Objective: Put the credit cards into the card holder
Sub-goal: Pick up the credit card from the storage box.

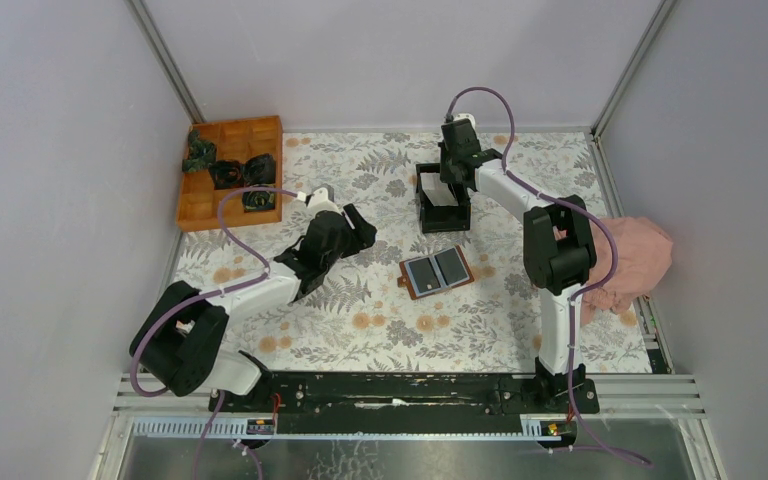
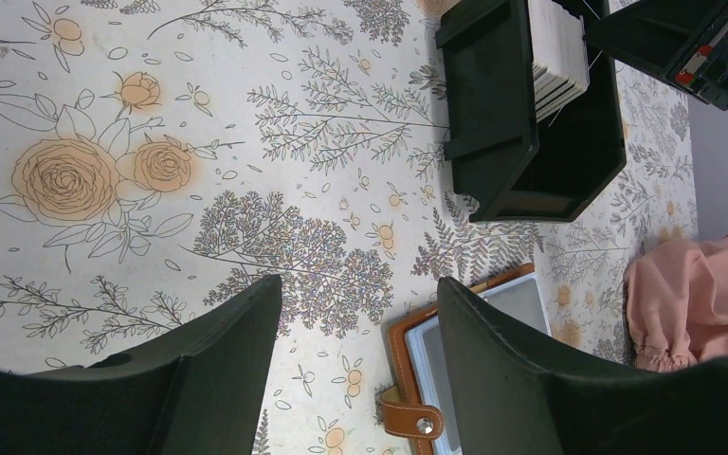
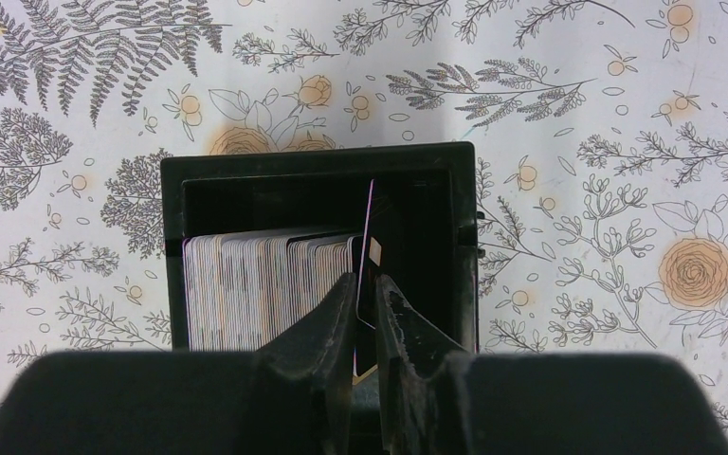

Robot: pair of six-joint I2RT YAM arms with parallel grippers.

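The right gripper (image 3: 368, 284) hangs over the black box (image 3: 318, 156), which sits on the floral table (image 1: 360, 330) toward 12 o'clock in the top view. Inside the box the credit cards (image 3: 265, 284) stand on edge in 1 packed row that runs from 9 to 3 o'clock in the right wrist view. Each card's top edge lies along the 12-to-6 line.

1 dark card (image 3: 372, 256) leans apart from the row at its 3 o'clock end, its long edge also running 12 to 6. It stands between the 2 narrowly set jaws. Whether both pads already press on it cannot be told.

The card holder (image 1: 437, 272) lies open and flat just at 6 o'clock of the box, not touching it. Its 2 dark grey panels face up, its long axis runs roughly from 8 to 2 o'clock, and its brown strap tab (image 2: 412, 417) is at the 8 o'clock end.

The left gripper (image 2: 358, 294) hovers low at 10 o'clock of the holder with its jaws spread wide and nothing between them.

An orange tray (image 1: 230, 170) sits at the far 10 o'clock corner, and a pink cloth (image 1: 630, 260) lies at the 3 o'clock edge.
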